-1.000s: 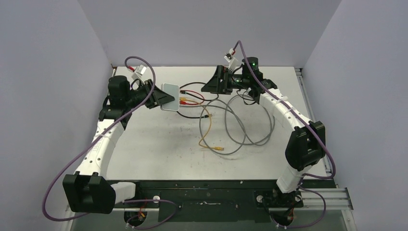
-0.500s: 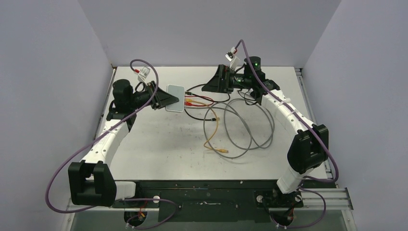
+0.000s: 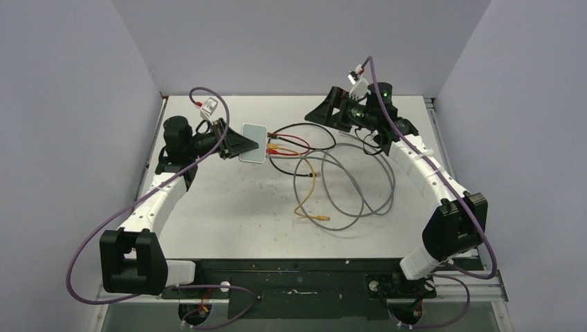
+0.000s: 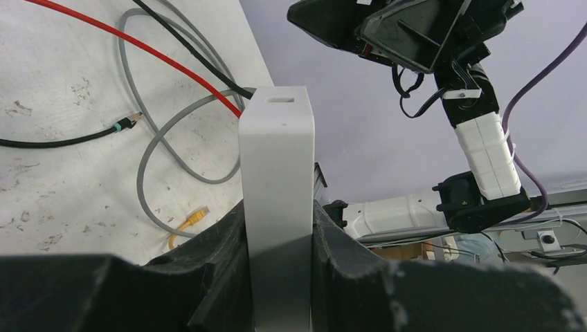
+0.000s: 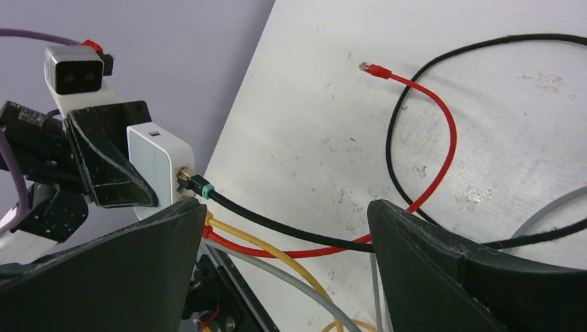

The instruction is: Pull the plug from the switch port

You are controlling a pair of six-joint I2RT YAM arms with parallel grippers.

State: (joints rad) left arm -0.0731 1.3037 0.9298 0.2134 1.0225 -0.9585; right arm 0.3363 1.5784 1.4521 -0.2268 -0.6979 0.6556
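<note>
Top view from above the table: the left gripper is clamped on a small, pale box toward the far left, holding it flat, broad face up. The switch port is on the box's narrow edge facing 3 o'clock, where several cables enter. The right gripper hangs apart from the box with its fingers spread and nothing between them. The port edge lies at about 8 o'clock from it. The right gripper is the free one and the nearer one for the pull. Left wrist view: the box appears upright between the two black fingers, squeezed on its broad faces. Its long axis runs toward 12 o'clock, toward the camera. The port edge is hidden from this view. Right wrist view: the two wide-open fingers frame the scene. A plug with a teal collar sits in the box's edge at about 9 o'clock from the gap between the fingers. Its black cable runs out toward 4 o'clock. A yellow cable and a red cable enter just below it. Which plug the task means cannot be told. The pull likely has to follow the plug's axis, straight away from the box.
</note>
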